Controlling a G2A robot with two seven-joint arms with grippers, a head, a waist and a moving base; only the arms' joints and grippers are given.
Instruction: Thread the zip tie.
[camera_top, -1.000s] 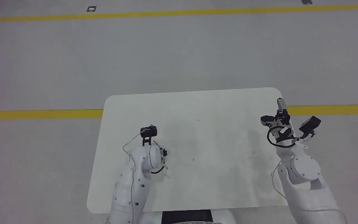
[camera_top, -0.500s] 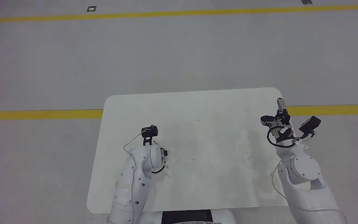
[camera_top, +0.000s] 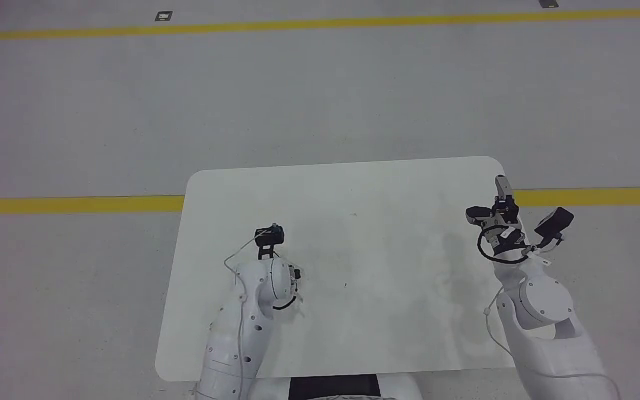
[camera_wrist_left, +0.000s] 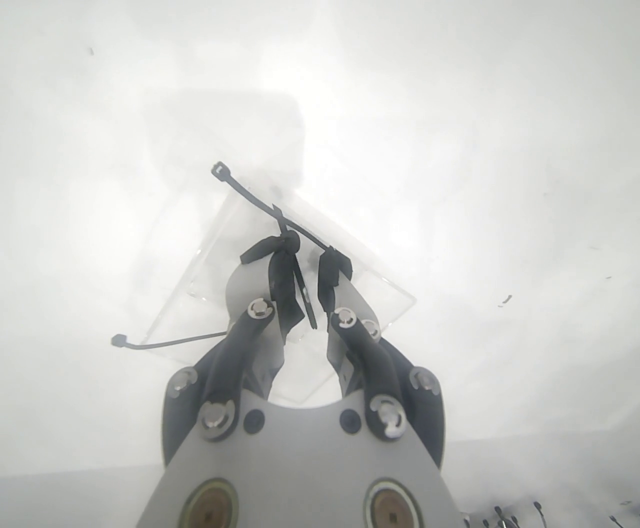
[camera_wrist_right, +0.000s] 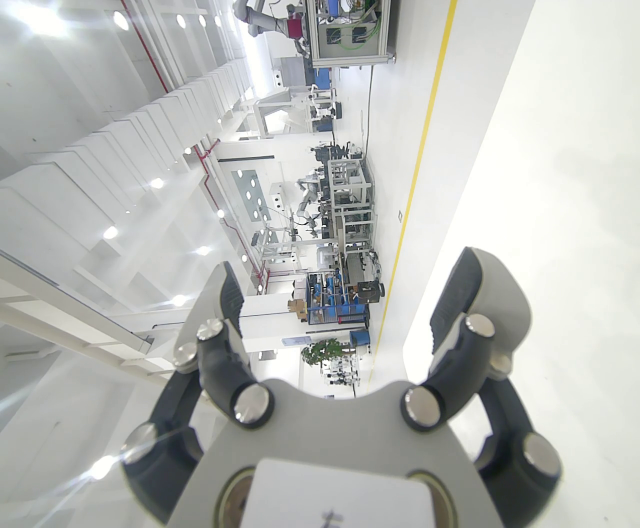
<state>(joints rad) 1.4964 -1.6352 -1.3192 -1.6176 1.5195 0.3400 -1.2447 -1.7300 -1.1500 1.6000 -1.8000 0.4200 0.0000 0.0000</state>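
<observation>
The left pincer (camera_top: 268, 236) sits over the left half of the white table (camera_top: 400, 200), pointing down at it. In the left wrist view, a clear plate (camera_wrist_left: 210, 280) lies flat on the table beneath this pincer (camera_wrist_left: 305, 260). The jaws are narrow, with a slim gap between the black-wrapped pads (camera_wrist_left: 280, 280). The black zip tie (camera_wrist_left: 250, 193) lies on the plate and crosses right at the pad tips, with its head past them near a plate corner. A thin black strap runs lengthwise in the gap between the pads. I cannot tell whether the pads grip it. A second tie (camera_wrist_left: 120, 341) has its head just off the plate's left corner, and its strap runs in over the plate and out of sight behind the left finger.

The right pincer (camera_top: 500, 190) is at the table's right edge. In its wrist view this pincer (camera_wrist_right: 347, 265) is wide and holds nothing.
</observation>
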